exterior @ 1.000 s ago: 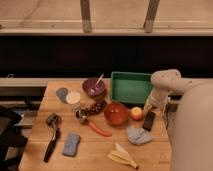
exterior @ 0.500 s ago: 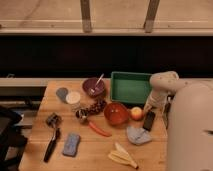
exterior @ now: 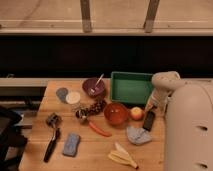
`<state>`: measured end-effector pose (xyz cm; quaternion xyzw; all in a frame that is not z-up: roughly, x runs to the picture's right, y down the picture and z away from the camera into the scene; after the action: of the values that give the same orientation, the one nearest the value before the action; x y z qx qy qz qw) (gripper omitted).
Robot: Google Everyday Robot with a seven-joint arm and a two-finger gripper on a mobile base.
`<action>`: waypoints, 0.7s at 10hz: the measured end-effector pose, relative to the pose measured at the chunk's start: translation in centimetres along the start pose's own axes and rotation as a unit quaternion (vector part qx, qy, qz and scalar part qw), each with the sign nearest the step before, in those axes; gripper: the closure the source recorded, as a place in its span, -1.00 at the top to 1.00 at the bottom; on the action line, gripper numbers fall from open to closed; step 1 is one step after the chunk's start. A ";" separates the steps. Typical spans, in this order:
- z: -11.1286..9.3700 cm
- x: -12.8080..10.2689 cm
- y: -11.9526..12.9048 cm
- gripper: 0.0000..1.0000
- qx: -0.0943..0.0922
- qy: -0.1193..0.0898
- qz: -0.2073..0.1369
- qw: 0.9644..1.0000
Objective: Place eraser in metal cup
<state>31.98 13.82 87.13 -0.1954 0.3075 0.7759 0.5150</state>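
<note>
Clutter up front on the table (exterior: 100, 152): a banana peel (exterior: 122, 156), a grey cloth (exterior: 137, 135) just behind it, and off to the left a blue-grey pad (exterior: 71, 144) and a black-handled tool (exterior: 51, 145); none of that matters for us.

Next row back is the real business; the eraser (exterior: 148, 121) is standing near the table's right edge, just beside the orange fruit (exterior: 136, 113), and the gripper (exterior: 151, 111) is right on top of it, hanging off the white arm (exterior: 165, 82); it's spread, not clamped on the block.

Compared with a second ago, the robot's body (exterior: 187, 130) has crowded further into the right side, the arm has barely shifted, and the eraser hasn't budged; so we reckon the pickup is still in progress, not finished.

The metal cup (exterior: 80, 114) is well apart to the left, past the orange bowl (exterior: 116, 113) and the grapes (exterior: 94, 106); that's a long carry once it lifts.

Furthest back are the purple bowl (exterior: 93, 87) and green tray (exterior: 131, 86).
</note>
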 end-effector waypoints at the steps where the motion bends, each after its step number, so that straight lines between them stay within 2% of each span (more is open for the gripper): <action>1: 0.2 0.0 -0.2 0.26 0.001 0.003 0.002 1.000; 7: 1.1 0.8 -0.3 0.26 0.008 0.014 -0.002 1.000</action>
<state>31.99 15.22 87.31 -0.2027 0.3211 0.7695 0.5134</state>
